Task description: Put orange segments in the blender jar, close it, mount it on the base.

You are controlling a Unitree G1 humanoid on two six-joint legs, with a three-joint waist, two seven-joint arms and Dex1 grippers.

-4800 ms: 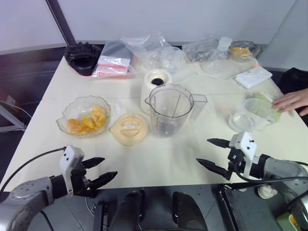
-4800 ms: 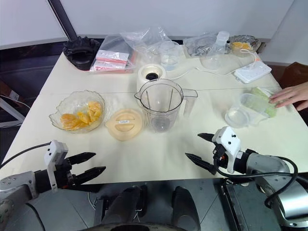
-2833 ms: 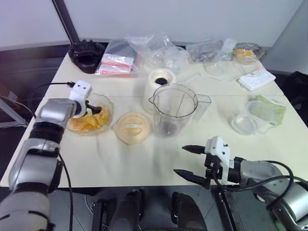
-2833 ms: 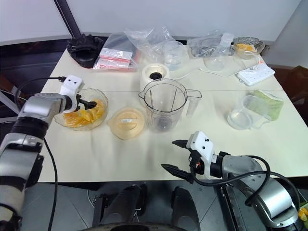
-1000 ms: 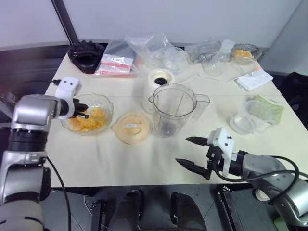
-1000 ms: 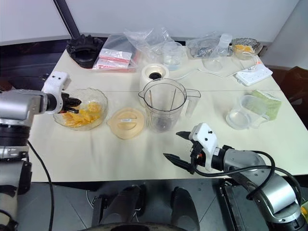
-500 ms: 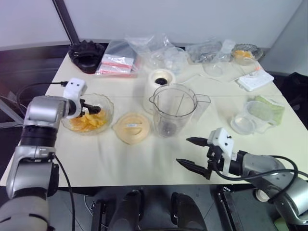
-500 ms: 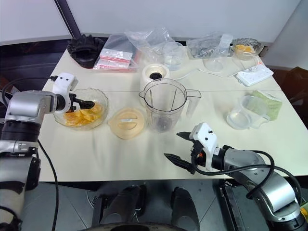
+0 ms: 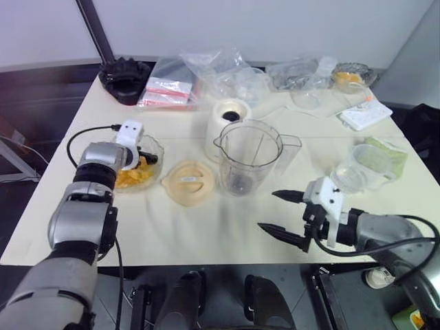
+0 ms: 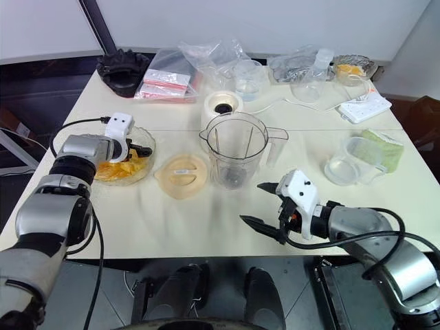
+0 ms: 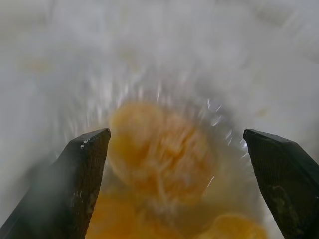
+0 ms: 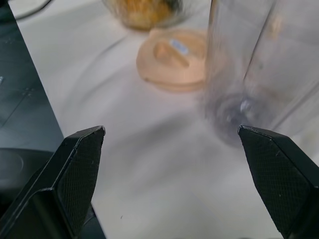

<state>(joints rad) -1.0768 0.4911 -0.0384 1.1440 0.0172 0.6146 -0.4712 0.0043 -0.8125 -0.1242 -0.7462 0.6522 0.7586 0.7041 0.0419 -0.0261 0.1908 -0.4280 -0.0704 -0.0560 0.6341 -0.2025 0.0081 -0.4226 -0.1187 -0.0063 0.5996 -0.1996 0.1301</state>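
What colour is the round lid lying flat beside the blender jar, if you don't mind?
The lid is a pale peach-cream; the right eye view shows it best.

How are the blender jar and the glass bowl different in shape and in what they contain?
The blender jar is tall, with a handle and spout; the glass bowl is low, wide and handleless. The jar holds no fruit, while the bowl holds the orange segments. Both are clear and stand on the table.

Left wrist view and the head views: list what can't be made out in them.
- Orange segments: blurred in the left wrist view; single pieces can't be counted.
- Glass bowl: partly covered by the left hand in the right eye view.
- Blender jar: cut off by the right wrist view's edge.
- Bags at the table's far edge: contents too small.
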